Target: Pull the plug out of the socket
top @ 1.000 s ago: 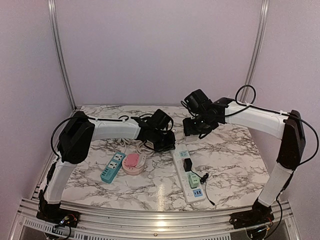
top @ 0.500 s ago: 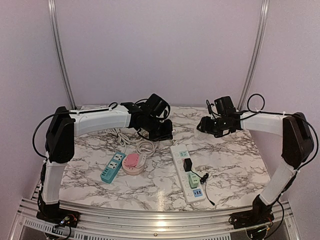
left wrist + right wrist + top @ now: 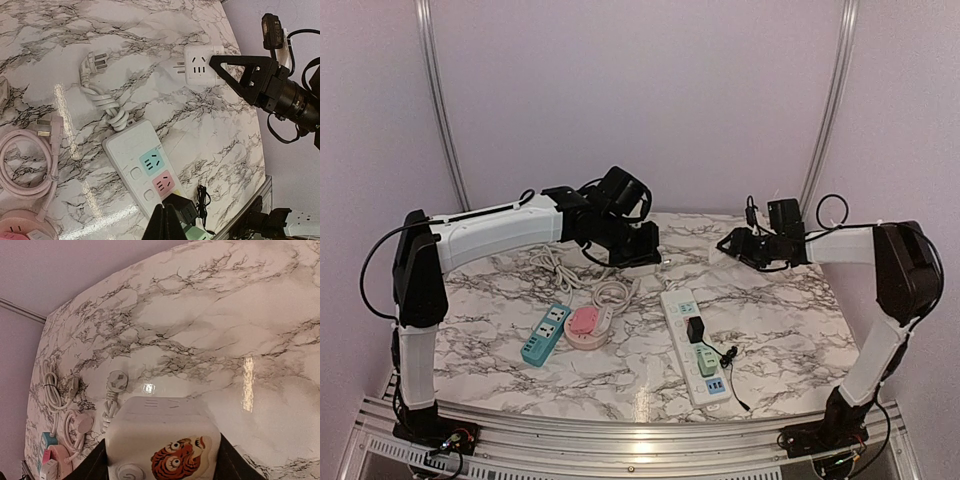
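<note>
status: right gripper (image 3: 730,246) has its jaws about half open and clamped on a white cube adapter (image 3: 200,65). Tiger sticker on one face, prongs bare and pointing away from the gripper, so that one is in no socket. It sits beyond the far end of the white power strip (image 3: 680,305), toward the back wall. It hangs clear of the marble table (image 3: 800,320)

black charger plug (image 3: 696,329) is seated about midway along the strip, with its thin lead (image 3: 730,357) trailing off the strip's right side. If that's the plug meant, I'd call the pull not done. If the cube was the target, only the set-down is left. Can't settle which from here

left gripper (image 3: 164,222) has its jaws fully closed with nothing in them. It hangs above and to the left of the strip's far end

room:
- straight up from the charger looks free, as both arms are back past the strip's far end with a gap between them
- right of the strip is bare marble out to the table edge
- left of the strip is crowded: pink round socket (image 3: 586,325) just beside it, blue strip (image 3: 545,335) further left
- the strip's own knotted cord (image 3: 112,112) bunches at its far end, so I'd watch for a snag there
- the strip's near end lies close to the front rail (image 3: 620,425), so there's little margin if the strip gets dragged that way
</note>
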{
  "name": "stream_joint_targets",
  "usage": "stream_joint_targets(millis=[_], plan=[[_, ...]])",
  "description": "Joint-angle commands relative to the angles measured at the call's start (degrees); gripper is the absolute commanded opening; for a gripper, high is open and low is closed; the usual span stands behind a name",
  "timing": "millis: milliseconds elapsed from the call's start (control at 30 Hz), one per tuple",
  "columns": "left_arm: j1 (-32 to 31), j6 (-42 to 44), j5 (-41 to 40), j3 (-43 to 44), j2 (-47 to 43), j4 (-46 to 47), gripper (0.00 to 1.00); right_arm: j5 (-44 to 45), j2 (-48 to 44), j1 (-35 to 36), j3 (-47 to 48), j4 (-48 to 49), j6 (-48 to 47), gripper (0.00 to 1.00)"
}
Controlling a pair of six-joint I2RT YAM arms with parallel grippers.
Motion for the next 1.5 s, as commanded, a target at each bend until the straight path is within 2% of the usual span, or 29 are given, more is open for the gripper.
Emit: stream_joint_targets(millis=[0, 233, 533, 967, 1133, 1467], plan=[[-0.2, 0.7, -0.1, 1.5, -0.6, -3.0, 0.00, -3.1, 2.4, -0.8, 0.0, 4.0, 0.4, 0.28], [-0.2, 0.6, -0.4, 1.6, -0.8, -3.7, 0.00, -4.2, 5.6, -1.0, -1.0, 5.6, 0.9, 0.29], [-0.2, 0.2, -0.4, 1.6, -0.5, -3.8, 0.00, -4.8, 8.0, -1.1, -2.0, 6.4, 1.3, 0.39], [-0.3, -0.4, -0.3, 1.6, -0.1, -3.5, 0.00, -4.6, 8.5, -3.4, -3.6, 3.8, 0.4, 0.80], [-0.4, -0.5, -0.4, 1.3, -0.2, -3.3, 0.00, -1.8, 7.3, -3.8, -3.5, 0.9, -0.7, 0.89], [-0.5, -0.6, -0.4, 0.0, -0.6, -2.2, 0.00, 6.9, 2.8, -3.9, -4.2, -6.9, -4.3, 0.91]])
